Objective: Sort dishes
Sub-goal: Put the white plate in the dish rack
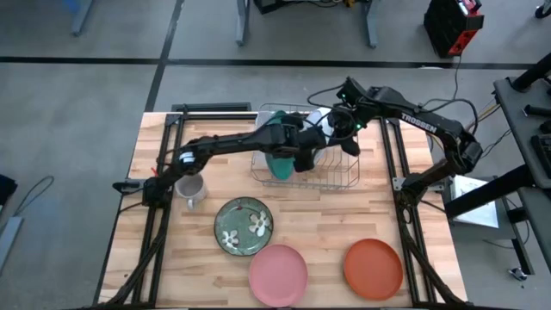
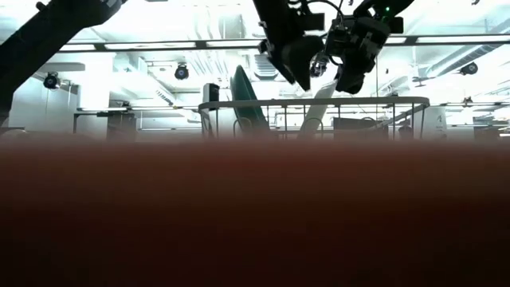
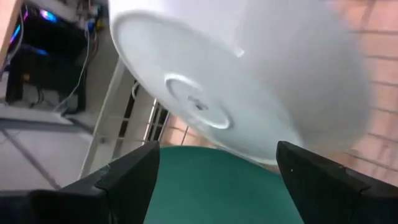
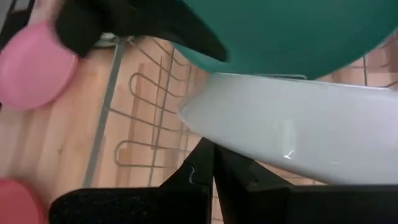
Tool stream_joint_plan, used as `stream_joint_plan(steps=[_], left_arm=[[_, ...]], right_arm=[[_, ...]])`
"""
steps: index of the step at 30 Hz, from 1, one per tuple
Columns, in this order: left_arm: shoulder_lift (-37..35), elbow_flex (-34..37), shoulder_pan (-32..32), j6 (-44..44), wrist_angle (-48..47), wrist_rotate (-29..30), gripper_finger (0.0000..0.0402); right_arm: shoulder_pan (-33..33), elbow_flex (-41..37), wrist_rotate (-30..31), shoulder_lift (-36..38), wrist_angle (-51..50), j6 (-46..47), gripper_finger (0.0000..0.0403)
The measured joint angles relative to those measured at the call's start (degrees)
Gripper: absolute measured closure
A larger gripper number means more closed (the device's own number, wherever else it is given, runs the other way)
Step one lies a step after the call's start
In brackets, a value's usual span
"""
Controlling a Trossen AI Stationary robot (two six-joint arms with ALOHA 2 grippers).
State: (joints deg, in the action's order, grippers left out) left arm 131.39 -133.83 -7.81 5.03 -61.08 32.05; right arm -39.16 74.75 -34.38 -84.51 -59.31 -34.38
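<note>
Teal plate (image 3: 211,186) between my left tool's (image 3: 217,171) wide-apart fingers, untouched, right tool (image 4: 214,165) shut empty beside white bowl (image 4: 298,130), both over rack (image 1: 340,172).

Two dark jointed arms, white TROSSEN lettering on the right arm (image 1: 422,120), black cables, green indicator light

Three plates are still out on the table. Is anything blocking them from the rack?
Partly. The left gripper and right gripper both hang over the wire dish rack, where the large teal plate and white bowl already stand. The grey mug sits off to one side of the flowered plate.
</note>
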Motion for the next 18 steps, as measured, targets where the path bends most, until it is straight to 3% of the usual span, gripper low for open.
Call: stream_joint_plan(steps=[4,12,18], left_arm=[[2.34,0.16,-0.09,-0.01,0.41,-0.06,0.0090],[2.74,0.21,-0.66,0.32,2.36,4.88,0.0090],[2.74,-0.44,-0.61,0.48,2.49,7.13,0.0090]], right_arm=[[1.20,-1.23,3.38,1.00,0.00,-2.10,0.0403],[7.78,-4.33,24.24,7.47,4.19,-5.65,0.0403],[12.71,-6.43,26.94,13.49,9.84,-14.75,0.0403]])
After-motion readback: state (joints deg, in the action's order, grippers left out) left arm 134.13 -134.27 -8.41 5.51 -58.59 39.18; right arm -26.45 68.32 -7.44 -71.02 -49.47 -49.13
